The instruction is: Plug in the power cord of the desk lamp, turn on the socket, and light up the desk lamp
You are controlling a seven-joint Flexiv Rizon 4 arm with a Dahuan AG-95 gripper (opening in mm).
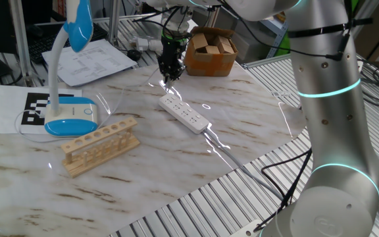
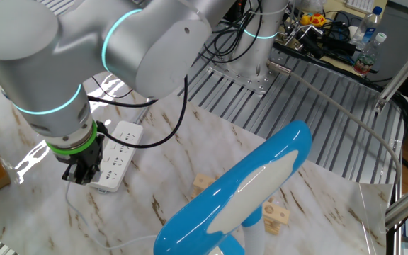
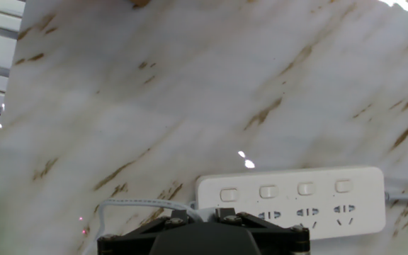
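Note:
The desk lamp stands at the left, its oval blue-rimmed base (image 1: 71, 120) on a sheet of paper and its blue-edged head (image 1: 79, 23) up high; the head (image 2: 246, 185) fills the foreground of the other fixed view. The socket (image 1: 184, 113) (image 2: 119, 152) (image 3: 296, 202), a long white strip with a row of switches, lies mid-table. My gripper (image 1: 170, 71) (image 2: 82, 172) (image 3: 202, 216) hovers just over the strip's far end. It is shut on the small white plug (image 3: 198, 210). The thin power cord (image 3: 133, 204) trails away from the plug to the left.
A wooden test-tube rack (image 1: 101, 143) sits in front of the lamp base. A cardboard box (image 1: 209, 52) stands behind the gripper. The strip's thick cable (image 1: 229, 155) runs toward the table's near right edge. A printed marker sheet (image 1: 37, 108) lies under the lamp.

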